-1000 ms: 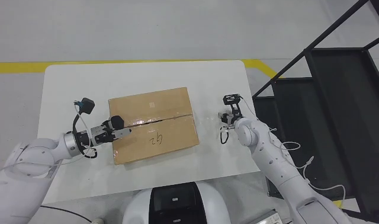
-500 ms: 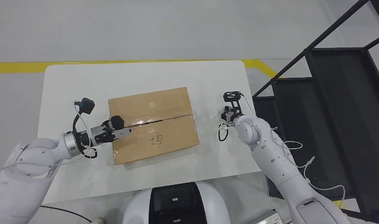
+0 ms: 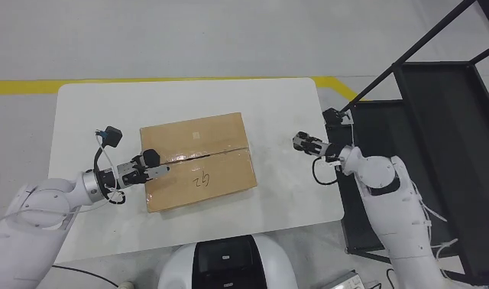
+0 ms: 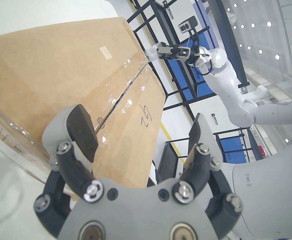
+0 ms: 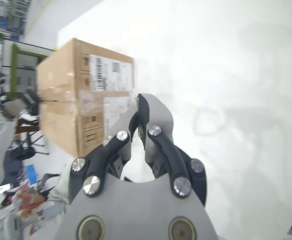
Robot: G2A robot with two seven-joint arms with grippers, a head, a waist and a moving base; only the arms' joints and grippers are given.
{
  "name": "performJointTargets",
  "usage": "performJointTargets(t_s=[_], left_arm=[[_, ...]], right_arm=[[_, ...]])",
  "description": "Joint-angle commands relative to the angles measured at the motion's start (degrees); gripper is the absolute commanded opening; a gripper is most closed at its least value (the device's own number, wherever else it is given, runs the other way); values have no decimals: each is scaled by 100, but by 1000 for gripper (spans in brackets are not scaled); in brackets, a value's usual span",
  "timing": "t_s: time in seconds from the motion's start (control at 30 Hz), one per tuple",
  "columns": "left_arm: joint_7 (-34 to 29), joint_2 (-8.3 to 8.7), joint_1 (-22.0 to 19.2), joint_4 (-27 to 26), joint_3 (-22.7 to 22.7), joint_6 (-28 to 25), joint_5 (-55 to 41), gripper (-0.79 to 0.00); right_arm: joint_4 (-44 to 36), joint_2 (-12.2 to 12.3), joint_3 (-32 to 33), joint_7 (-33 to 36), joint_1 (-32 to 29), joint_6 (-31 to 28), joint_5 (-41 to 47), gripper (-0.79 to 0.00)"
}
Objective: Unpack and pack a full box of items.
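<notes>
Right jaws have pivoted toward the box (image 3: 200,160), pinching clear tape (image 4: 150,52); left jaws gape.

The left tool (image 4: 139,128), fingers (image 4: 82,131) spread, at one end of the cardboard box (image 4: 60,71); beyond the other, the right tool (image 4: 161,50) pinches clear tape (image 4: 149,54).

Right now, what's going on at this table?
A closed cardboard box sits on the white table, and nothing has been unpacked yet. The left gripper is open at one end of the box, level with the taped top seam, and holds nothing. The right gripper is beyond the box's other end, above the table. It is shut on what looks like a bit of clear tape.
</notes>
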Motion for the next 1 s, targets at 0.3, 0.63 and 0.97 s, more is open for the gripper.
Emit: performJointTargets(t_s=[0.3, 0.63, 0.97], left_arm=[[0, 0, 0, 0, 0, 0, 0, 0], [0, 0, 0, 0, 0, 0, 0, 0], [0, 0, 0, 0, 0, 0, 0, 0]], right_arm=[[-761, 58, -152, 1417, 151, -625, 2821, -785], [-338, -116, -1649, 1150, 1174, -362, 3707, -785], [716, -374, -2961, 580, 2157, -205, 3624, -785]])
